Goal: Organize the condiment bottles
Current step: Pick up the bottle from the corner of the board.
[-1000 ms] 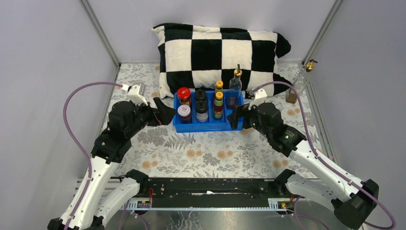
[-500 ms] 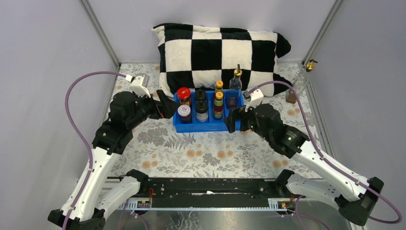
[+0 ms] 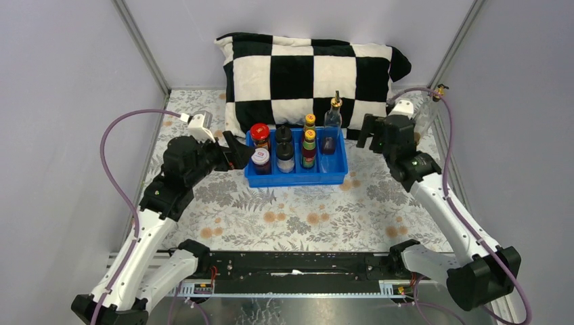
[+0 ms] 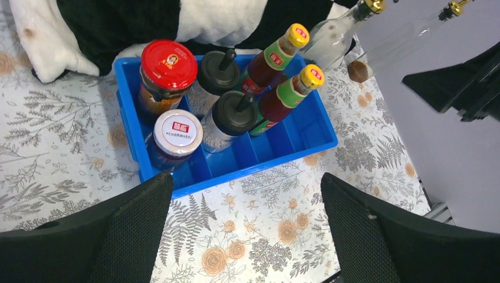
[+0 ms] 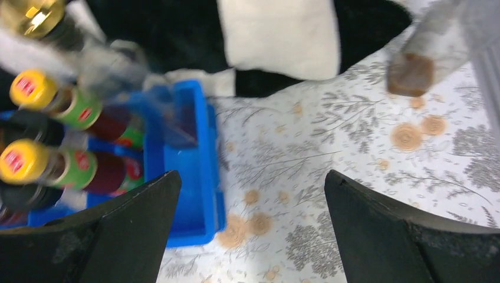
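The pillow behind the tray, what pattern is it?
Black-and-white checkerboard pillow, clearest from the top camera.

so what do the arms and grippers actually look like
The left arm and right arm have white links with bulky black joints. A purple cable runs along each, and a small white camera box sits at each wrist. The left gripper and right gripper each have two broad black fingers.

A blue tray [image 3: 296, 179] sits on floral tablecloth [image 3: 304, 217], just before a checkered pillow [image 3: 315, 74].

Bright, even light, soft shadows; the right wrist view is motion-blurred.
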Robot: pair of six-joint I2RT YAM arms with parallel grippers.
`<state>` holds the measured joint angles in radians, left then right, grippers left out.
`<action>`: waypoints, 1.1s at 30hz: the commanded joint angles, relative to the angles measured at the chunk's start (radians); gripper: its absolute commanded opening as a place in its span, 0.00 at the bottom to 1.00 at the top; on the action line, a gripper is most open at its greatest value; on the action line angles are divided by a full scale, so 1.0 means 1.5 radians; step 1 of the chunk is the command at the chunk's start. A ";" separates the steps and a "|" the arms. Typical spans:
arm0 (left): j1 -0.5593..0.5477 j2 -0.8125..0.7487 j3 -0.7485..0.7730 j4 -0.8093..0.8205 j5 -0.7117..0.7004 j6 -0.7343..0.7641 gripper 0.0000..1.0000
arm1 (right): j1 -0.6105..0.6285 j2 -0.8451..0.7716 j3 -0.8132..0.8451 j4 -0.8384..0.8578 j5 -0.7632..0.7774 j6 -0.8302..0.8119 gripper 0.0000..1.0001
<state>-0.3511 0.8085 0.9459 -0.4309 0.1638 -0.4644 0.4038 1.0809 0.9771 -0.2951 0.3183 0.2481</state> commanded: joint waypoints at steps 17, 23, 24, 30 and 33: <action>0.007 0.026 -0.003 0.103 -0.035 -0.032 0.99 | -0.178 0.155 0.198 -0.005 -0.058 0.050 1.00; 0.007 0.193 0.288 0.088 0.040 0.018 0.99 | -0.072 0.103 0.182 0.002 -0.169 0.029 1.00; 0.007 0.226 0.344 0.082 0.048 0.035 0.99 | -0.039 0.090 0.185 -0.007 -0.164 0.024 1.00; 0.007 0.367 0.640 -0.016 0.063 0.129 0.99 | 0.114 -0.025 0.112 -0.035 -0.117 0.055 1.00; 0.008 0.373 0.672 0.013 0.014 0.164 0.99 | 0.140 -0.097 0.039 -0.031 -0.131 0.082 1.00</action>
<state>-0.3458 1.3495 1.8866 -0.3786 0.2241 -0.3393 0.5777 1.0626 1.1423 -0.3260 0.1291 0.3157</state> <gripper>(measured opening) 0.987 0.994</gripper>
